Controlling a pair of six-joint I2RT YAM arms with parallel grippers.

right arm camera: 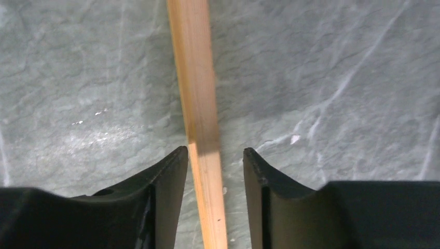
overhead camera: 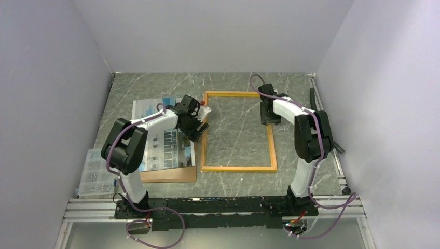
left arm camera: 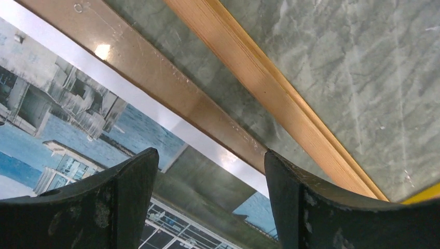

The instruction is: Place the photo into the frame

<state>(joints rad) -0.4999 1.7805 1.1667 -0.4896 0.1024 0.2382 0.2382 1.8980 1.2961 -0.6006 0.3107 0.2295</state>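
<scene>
1. The right pincer (right arm camera: 215, 153) is standing part-open. Its two black, tapered fingers are straddling the right rail of the frame (right arm camera: 194, 78), and a sliver of table is showing between the rail and the finger at 3 o'clock, so nothing is being clamped.
2. The left pincer (left arm camera: 207, 161) is gaping wide and gripping nothing. Its scuffed black fingers are hanging above the photo (left arm camera: 78, 114) near that print's 3 o'clock edge.
3. The frame is lying flat mid-table as a thin-railed rectangle. It is reading bright orange from above and as paler, grained wood in both wrist views.
4. The photo is lying outside the frame, at the frame's 9 o'clock. It is glossy paper with a white border, catching glare, and showing a pale building against blue.
5. The photo is resting on a brown backing board (left arm camera: 155, 72), which is peeking out along its 3 and 6 o'clock edges.
6. The left wrist and top views are showing the strip of veined grey-green marble table (right arm camera: 337, 78) separating board from frame rail.
7. Only the top view is showing the left arm covering the photo's 1 o'clock corner.
8. A clear plastic organiser box (overhead camera: 93, 171) is sitting at the photo's 7 o'clock, by the table edge.
</scene>
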